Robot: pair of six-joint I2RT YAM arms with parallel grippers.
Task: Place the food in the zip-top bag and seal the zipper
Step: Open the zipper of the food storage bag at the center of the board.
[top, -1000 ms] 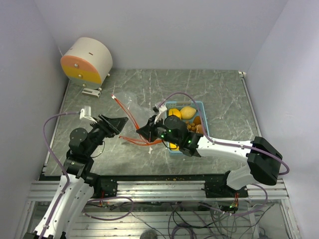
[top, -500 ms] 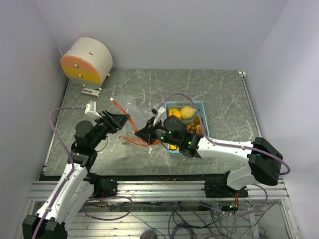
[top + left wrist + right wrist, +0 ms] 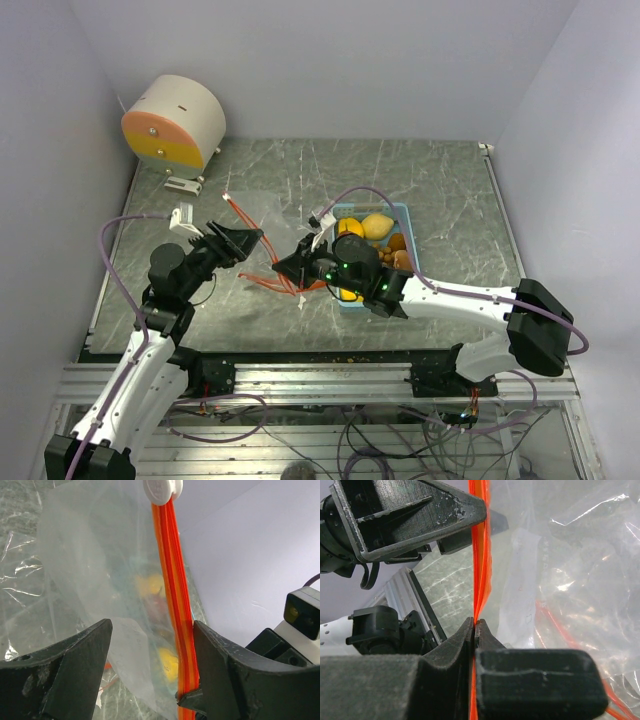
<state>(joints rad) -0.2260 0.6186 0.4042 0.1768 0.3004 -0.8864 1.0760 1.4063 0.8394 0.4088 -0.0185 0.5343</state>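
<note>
The clear zip-top bag (image 3: 258, 214) hangs in the middle of the table, and its orange zipper strip (image 3: 249, 226) is pulled taut. My right gripper (image 3: 296, 268) is shut on the lower end of that strip (image 3: 479, 570). My left gripper (image 3: 243, 240) is open around the bag. In the left wrist view the zipper (image 3: 172, 570) runs along the inside of the right finger (image 3: 215, 660), with the white slider (image 3: 162, 490) above. The food lies in the light blue tray (image 3: 406, 216): a yellow fruit (image 3: 377, 226), an orange fruit (image 3: 349, 227) and brown lumps (image 3: 396, 243).
A round cream and orange device (image 3: 175, 122) stands at the back left, with a small white part (image 3: 184, 184) in front of it. The right arm (image 3: 450, 295) reaches across in front of the tray. White walls close in the table on three sides.
My left gripper has moved only a little, close to the bag's zipper. Its jaws narrowed and then widened again. My right gripper has kept its hold and hardly moved.
</note>
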